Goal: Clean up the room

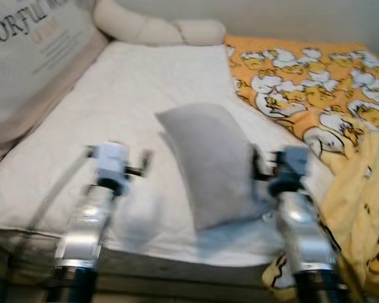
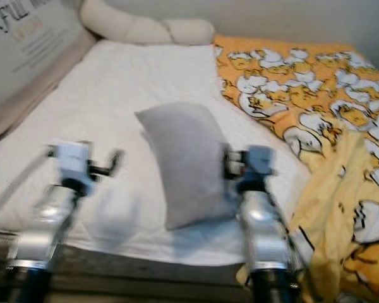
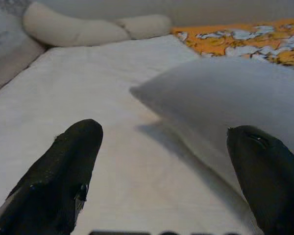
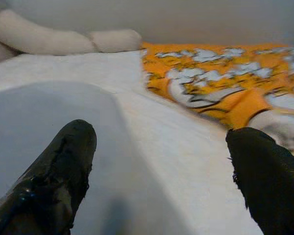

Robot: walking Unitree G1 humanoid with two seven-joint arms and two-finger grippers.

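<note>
A grey pillow [image 1: 211, 164] lies slantwise on the white bed sheet [image 1: 114, 95], near the bed's front edge. My two silver arms reach over that edge on either side of it. The left arm [image 1: 91, 214] is to the pillow's left. The left gripper [image 3: 164, 134] is open, with bare sheet between its fingers and the pillow's corner [image 3: 225, 93] just ahead. The right arm [image 1: 297, 214] is at the pillow's right edge. The right gripper [image 4: 161, 133] is open too, one finger over the pillow [image 4: 44, 122].
An orange blanket with a duck print [image 1: 309, 82] covers the bed's right side, and a yellow fold [image 1: 360, 208] hangs off the front right corner. A cream bolster [image 1: 158, 28] lies along the far end. A lettered cushion [image 1: 31, 57] leans at the left.
</note>
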